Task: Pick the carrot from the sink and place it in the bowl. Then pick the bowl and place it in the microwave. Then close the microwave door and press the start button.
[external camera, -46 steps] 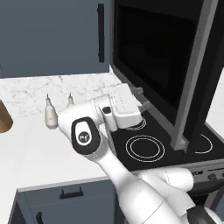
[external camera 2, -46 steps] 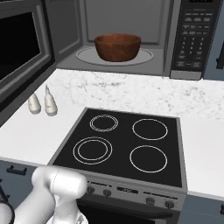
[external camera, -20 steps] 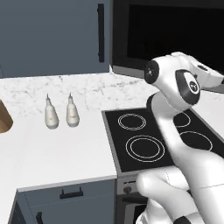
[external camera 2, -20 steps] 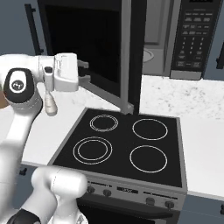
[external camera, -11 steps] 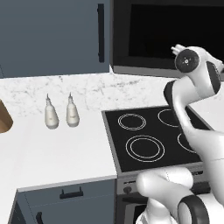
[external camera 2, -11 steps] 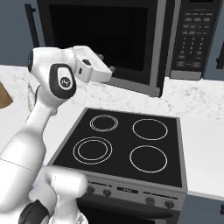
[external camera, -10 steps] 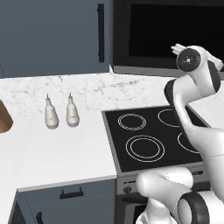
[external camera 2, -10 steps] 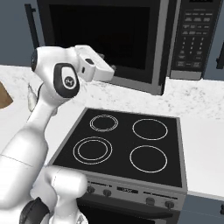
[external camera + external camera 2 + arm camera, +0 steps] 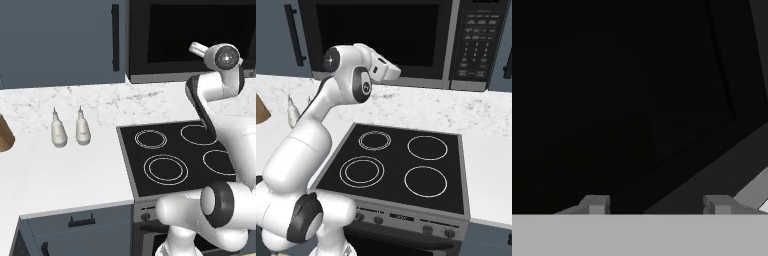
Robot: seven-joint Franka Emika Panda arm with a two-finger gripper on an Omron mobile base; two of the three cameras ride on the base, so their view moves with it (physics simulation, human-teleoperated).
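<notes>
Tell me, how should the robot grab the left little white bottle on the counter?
Probably by its fat lower body, coming down from above. The left bottle stands upright on the counter and narrows to a thin tip, which looks too slim to hold well. The right bottle stands close beside it, so the fingers are best placed front and back.

Left base view looks forward and down from behind the arm, over the counter (image 9: 65, 170) and cooktop (image 9: 175, 155) toward the microwave (image 9: 195, 37). Right base view takes the same cooktop (image 9: 401, 167) and microwave (image 9: 406, 40) from the other side. Hand view sits close against the microwave door (image 9: 622, 100), facing its dark glass.
</notes>
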